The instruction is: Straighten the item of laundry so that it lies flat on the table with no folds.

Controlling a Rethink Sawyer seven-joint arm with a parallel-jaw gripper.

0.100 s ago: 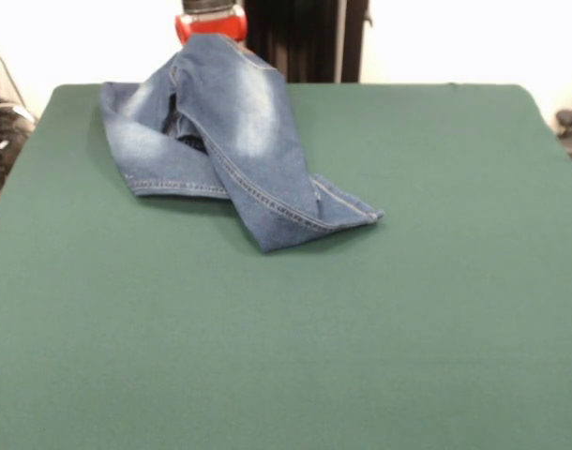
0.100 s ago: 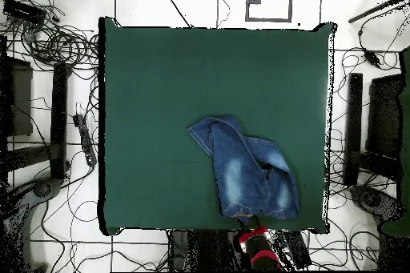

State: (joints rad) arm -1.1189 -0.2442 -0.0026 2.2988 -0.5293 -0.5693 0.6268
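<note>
The item of laundry (image 1: pixel 239 141), a small pair of blue jeans with pale faded patches, lies folded over itself at the far left of the green table (image 1: pixel 295 319). One end rises in a peak above the table's far edge. It hangs there from my gripper (image 1: pixel 209 34), which is shut on it below the red wrist, and the cloth hides the fingertips. One leg runs down to the front and ends in a hem (image 1: pixel 347 214) on the table. In the overhead view the jeans (image 2: pixel 248 174) lie near the table's bottom edge, with the gripper (image 2: pixel 250 228) at their lower end.
Cables and dark stands (image 2: pixel 56 102) surround the table (image 2: pixel 160 86) on the floor. A black column (image 1: pixel 305 37) stands behind the far edge.
</note>
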